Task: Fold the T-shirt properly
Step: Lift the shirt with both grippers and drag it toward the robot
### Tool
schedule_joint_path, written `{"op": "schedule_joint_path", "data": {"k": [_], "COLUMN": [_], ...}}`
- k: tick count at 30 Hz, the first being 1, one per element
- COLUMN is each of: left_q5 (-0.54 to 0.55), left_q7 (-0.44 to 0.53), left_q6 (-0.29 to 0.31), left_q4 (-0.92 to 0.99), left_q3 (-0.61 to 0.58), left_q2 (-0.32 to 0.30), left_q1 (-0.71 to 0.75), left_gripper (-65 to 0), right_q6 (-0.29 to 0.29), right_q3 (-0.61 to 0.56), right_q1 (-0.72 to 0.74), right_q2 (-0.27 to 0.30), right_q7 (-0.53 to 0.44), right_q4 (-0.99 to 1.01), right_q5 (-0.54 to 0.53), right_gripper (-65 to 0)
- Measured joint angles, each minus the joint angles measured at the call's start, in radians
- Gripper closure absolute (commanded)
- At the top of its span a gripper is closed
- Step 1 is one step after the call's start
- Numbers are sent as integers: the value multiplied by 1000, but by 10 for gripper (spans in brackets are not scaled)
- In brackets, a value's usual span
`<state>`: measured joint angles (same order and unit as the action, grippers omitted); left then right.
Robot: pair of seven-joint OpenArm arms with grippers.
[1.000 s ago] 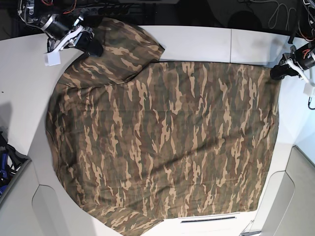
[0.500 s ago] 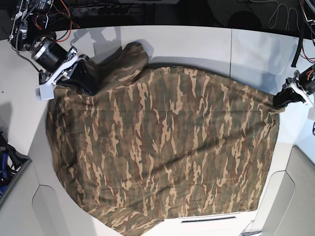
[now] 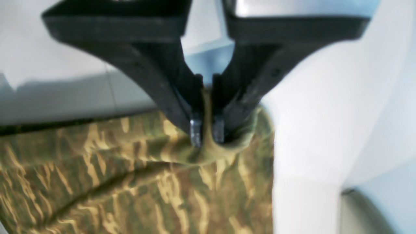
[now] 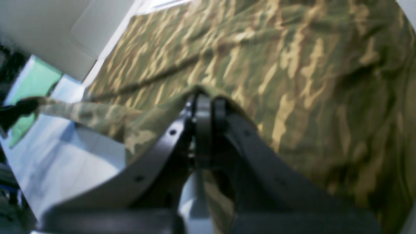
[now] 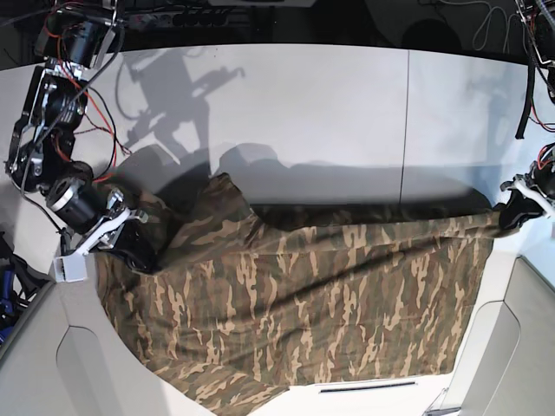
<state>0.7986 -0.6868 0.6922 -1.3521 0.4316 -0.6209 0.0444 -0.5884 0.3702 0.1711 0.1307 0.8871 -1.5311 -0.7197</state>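
Beneath me spreads a white table (image 5: 347, 113), its top split by a thin seam (image 5: 405, 130) running front to back. Hard shadows (image 5: 173, 82) fall across its far left part, so the light is strong and comes from above. Beyond the far edge lies a dark strip with loose cables (image 5: 494, 22). Grey panels (image 5: 52, 364) flank the near corners.

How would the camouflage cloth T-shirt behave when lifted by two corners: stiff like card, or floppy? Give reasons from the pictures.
Probably floppy: the camouflage cloth T-shirt sags and creases between the left gripper and right gripper. Likely light for its size, since thin pinches at each gripper carry the raised edge. It seems unlikely to slip: cloth bunches around the closed fingertips.
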Motion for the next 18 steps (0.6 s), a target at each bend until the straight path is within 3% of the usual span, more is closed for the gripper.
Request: {"op": "schedule_joint_path", "data": {"k": [5, 8, 16, 18], "left_q5": [-161, -234, -233, -233], "left_q7": [98, 130, 141, 142], "left_q6": [-3, -35, -37, -36], "left_q4": [43, 95, 274, 304], "left_q3": [-121, -146, -146, -146], "left_q2": [4, 22, 53, 53], "left_q1": [-56, -121, -285, -324], "left_gripper": [0, 0, 0, -34], "right_q6": [1, 2, 5, 4], "right_q3": [0, 0, 0, 0], "right_q1": [133, 193, 270, 286], "right_q2": [-1, 0, -1, -1], "right_q7": [0, -27, -101, -103], "right_q4": [193, 281, 380, 388], "right_q5": [44, 92, 203, 209], "right_gripper": [0, 0, 0, 0]}}
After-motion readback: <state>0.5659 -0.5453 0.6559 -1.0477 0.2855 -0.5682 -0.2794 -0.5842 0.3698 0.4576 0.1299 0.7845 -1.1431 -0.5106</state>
